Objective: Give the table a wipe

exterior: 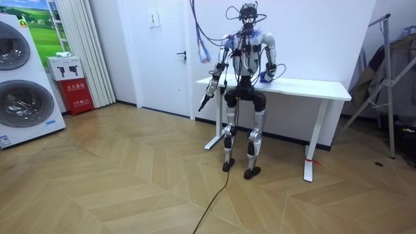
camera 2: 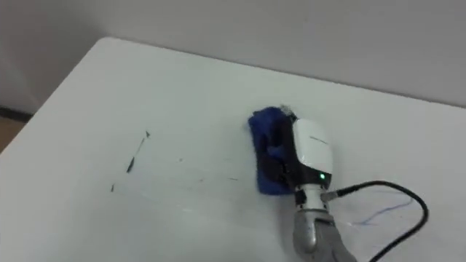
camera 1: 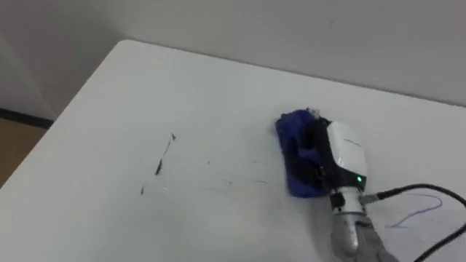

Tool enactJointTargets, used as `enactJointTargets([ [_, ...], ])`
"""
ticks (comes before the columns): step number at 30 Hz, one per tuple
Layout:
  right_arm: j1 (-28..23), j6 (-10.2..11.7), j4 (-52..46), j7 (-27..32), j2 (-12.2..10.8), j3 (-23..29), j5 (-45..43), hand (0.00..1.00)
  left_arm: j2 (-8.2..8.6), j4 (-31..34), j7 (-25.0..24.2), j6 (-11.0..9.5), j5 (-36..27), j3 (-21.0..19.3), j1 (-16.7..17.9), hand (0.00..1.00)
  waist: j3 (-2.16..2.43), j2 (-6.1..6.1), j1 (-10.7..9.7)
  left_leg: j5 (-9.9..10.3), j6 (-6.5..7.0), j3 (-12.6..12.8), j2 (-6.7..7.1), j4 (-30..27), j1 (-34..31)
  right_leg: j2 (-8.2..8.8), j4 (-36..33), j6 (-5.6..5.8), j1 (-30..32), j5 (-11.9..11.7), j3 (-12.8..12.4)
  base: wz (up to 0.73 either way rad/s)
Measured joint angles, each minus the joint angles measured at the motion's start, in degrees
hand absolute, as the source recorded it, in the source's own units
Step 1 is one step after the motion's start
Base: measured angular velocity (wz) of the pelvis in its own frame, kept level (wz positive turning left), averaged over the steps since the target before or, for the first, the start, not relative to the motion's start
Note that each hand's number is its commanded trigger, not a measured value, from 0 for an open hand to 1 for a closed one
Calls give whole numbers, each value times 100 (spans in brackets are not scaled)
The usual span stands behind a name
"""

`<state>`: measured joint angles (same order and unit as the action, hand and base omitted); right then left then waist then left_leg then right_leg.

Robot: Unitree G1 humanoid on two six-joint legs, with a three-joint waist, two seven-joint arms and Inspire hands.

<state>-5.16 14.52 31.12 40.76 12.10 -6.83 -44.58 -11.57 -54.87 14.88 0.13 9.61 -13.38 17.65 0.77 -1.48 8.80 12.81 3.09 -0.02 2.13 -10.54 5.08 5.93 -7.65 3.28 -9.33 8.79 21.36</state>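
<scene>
A blue cloth (camera 1: 293, 156) (camera 2: 268, 156) lies bunched on the white table (camera 1: 145, 94), right of its middle. My right hand (camera 1: 342, 153) (camera 2: 312, 156) rests on the cloth from the near right, with dark fingers curled into the folds. Short dark pen marks (camera 1: 158, 166) sit on the tabletop to the left of the cloth, and fainter streaks (camera 1: 244, 181) run between them and the cloth. A blue scribble (camera 1: 416, 215) shows at the near right. In the room view I stand at the table (exterior: 325, 88), and my left hand (exterior: 205, 99) hangs beside its end.
The table's left edge (camera 1: 65, 120) drops to a wooden floor, and its far edge meets a pale wall. A dark cable (camera 1: 429, 191) loops over the tabletop by my right wrist. Washing machines (exterior: 23, 84) and a red box (exterior: 77, 96) stand at the room view's left.
</scene>
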Motion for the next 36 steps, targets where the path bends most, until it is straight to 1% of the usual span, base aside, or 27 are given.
enactJointTargets([
  [1, -125, -2, 111, 46, 118, 133, 95, 100, -25, 50, 24, -20, -30, 14, -5, 0, 6, -17, -27, 0, 0, 42, 1, 13, 89, 3, -3, 5, -75, -3, -24, -13],
  [4, 99, -106, 445, 5, 155, 194, 359, 100, 21, 141, 33, -28, -111, 187, -52, 0, -4, -51, -52, 1, 2, 152, -12, 18, 155, 6, -16, 27, -85, -15, -73, -25],
  [6, 338, -462, 417, -180, 116, 24, 447, 100, 104, 191, 32, -30, -145, 413, -196, 0, -13, -29, 79, 40, 73, 195, -33, 38, 141, -19, -14, 50, -39, -24, -82, -19],
  [7, 415, -587, 410, -240, 103, -37, 439, 100, 118, 188, 31, -26, -185, 476, -239, 0, -13, -32, 124, 40, 74, 217, -40, 43, 128, -22, -23, 50, -20, -24, -84, -24],
  [9, 807, -999, 399, -577, 67, -409, 432, 100, 166, 95, 38, -14, -283, 796, -354, 0, -19, -38, 289, 9, 46, 287, -59, 25, 37, -33, -53, 41, 107, -29, -91, -24],
  [10, 911, -1114, 384, -687, 56, -516, 417, 100, 185, 26, 37, -13, -269, 835, -399, 0, -21, -34, 343, -7, 32, 312, -74, 28, 26, -43, -79, 29, 144, -37, -107, -19],
  [11, 1090, -1310, 300, -949, -26, -697, 341, 100, 196, -101, 40, 15, -266, 905, -480, 0, -26, -41, 457, -31, -3, 358, -117, 28, -4, -76, -116, 1, 210, -53, -120, -22],
  [12, 1295, -1468, 182, -1197, -136, -932, 153, 100, 205, -103, 40, 49, -244, 917, -487, 0, -41, -66, 566, -54, -40, 405, -138, 27, -58, -112, -119, -42, 281, -80, -101, -20],
  [13, 1425, -1535, 141, -1298, -190, -1059, 89, 100, 205, -103, 40, 77, -234, 920, -494, 0, -68, -73, 615, -68, -59, 416, -148, 27, -81, -129, -121, -67, 309, -96, -64, -14],
  [14, 1713, -1604, 141, -1500, -306, -1331, -6, 100, 203, -103, 40, 151, -227, 923, -513, 0, -113, -97, 711, -91, -92, 414, -181, 23, -139, -156, -120, -96, 372, -109, -19, 0],
  [15, 1835, -1634, 150, -1577, -357, -1418, -39, 100, 204, -100, 40, 184, -230, 935, -521, 0, -142, -106, 759, -101, -105, 404, -192, 25, -159, -170, -115, -104, 390, -112, -9, 9],
  [16, 2040, -1692, 151, -1725, -540, -1556, -71, 100, 203, -99, 40, 248, -231, 975, -482, 0, -169, -128, 844, -120, -126, 374, -217, 19, -224, -189, -111, -110, 437, -115, 29, 18],
  [17, 2177, -1704, 148, -1817, -632, -1681, -72, 100, 204, -62, 28, 288, -231, 1017, -485, 0, -179, -147, 917, -121, -131, 349, -234, -19, -274, -201, -105, -112, 468, -116, 107, 33],
  [19, 2258, -1690, 135, -1898, -651, -1780, -72, 100, 200, -39, -53, 375, -234, 1072, -394, 0, -180, -143, 1042, -134, -134, 284, -229, -34, -305, -201, -105, -113, 523, -115, 146, 28],
  [20, 2250, -1649, 134, -1895, -643, -1781, -78, 100, 199, -28, -82, 408, -230, 1081, -302, 0, -187, -131, 1046, -136, -131, 224, -228, -34, -334, -194, -95, -113, 521, -115, 150, 21],
  [22, 2152, -1451, 102, -1811, -543, -1764, -79, 100, 202, -28, -109, 449, -237, 1077, -189, 0, -191, -123, 1003, -142, -120, 211, -234, -29, -341, -181, -95, -112, 511, -114, 73, 16],
  [23, 1971, -1306, 88, -1716, -499, -1734, -86, 100, 203, -30, -153, 456, -240, 1017, -163, 0, -192, -118, 938, -142, -120, 206, -223, -31, -333, -170, -87, -111, 470, -114, 81, 25],
  [24, 1759, -1140, 78, -1535, -492, -1648, -78, 100, 201, -30, -159, 454, -241, 977, -162, 0, -192, -102, 794, -142, -119, 170, -206, -30, -317, -155, -72, -110, 427, -113, 77, 33],
  [25, 1647, -1063, 62, -1445, -487, -1598, -69, 100, 202, -30, -159, 452, -241, 958, -168, 0, -185, -93, 742, -144, -115, 177, -195, -29, -306, -139, -77, -101, 404, -107, 68, 33],
  [27, 1256, -759, 44, -1149, -469, -1324, -87, 100, 189, -18, -155, 424, -238, 882, -141, 0, -164, -34, 520, -147, -109, 195, -134, -28, -194, -72, -76, -61, 276, -81, 61, 13],
  [28, 1148, -687, 45, -1070, -470, -1233, -86, 100, 173, -20, -153, 409, -237, 867, -163, 0, -170, -11, 463, -147, -109, 233, -126, -20, -146, -58, -78, -60, 235, -81, 60, 0],
  [30, 646, -392, 65, -604, -376, -904, -88, 100, 135, -18, -95, 314, -111, 657, -199, 0, -151, 16, 304, -140, -97, 469, -77, -14, -21, 23, -110, 15, 124, -33, 79, -8],
  [32, 357, -236, 82, -284, -223, -653, -67, 100, 135, -30, -30, 262, 11, 571, -252, 0, -116, 61, 212, -103, -30, 570, -44, -19, 28, 86, -159, 76, 114, 6, 64, -20],
  [33, 276, -183, 193, -132, -159, -498, -17, 100, 134, -37, -20, 229, 11, 495, -280, 0, -92, 105, 211, -63, 43, 648, -43, -24, 54, 120, -291, 109, 147, 49, 70, -34],
  [34, 277, -193, 234, -117, -123, -473, 45, 100, 130, -37, 0, 221, 8, 477, -295, 0, -75, 128, 220, -36, 87, 713, -50, -31, 60, 159, -421, 102, 179, 89, 96, -43],
  [35, 303, -208, 346, -115, -76, -444, 174, 100, 129, -36, 48, 210, 4, 479, -343, 0, -64, 143, 228, -7, 133, 823, -51, -91, 72, 277, -682, 100, 281, 161, 163, -35],
  [36, 412, -231, 516, -113, -76, -416, 207, 100, 139, -35, 80, 172, -4, 526, -393, 0, -57, 164, 239, 23, 177, 901, -62, -134, 88, 369, -954, 94, 377, 202, 346, -35],
])
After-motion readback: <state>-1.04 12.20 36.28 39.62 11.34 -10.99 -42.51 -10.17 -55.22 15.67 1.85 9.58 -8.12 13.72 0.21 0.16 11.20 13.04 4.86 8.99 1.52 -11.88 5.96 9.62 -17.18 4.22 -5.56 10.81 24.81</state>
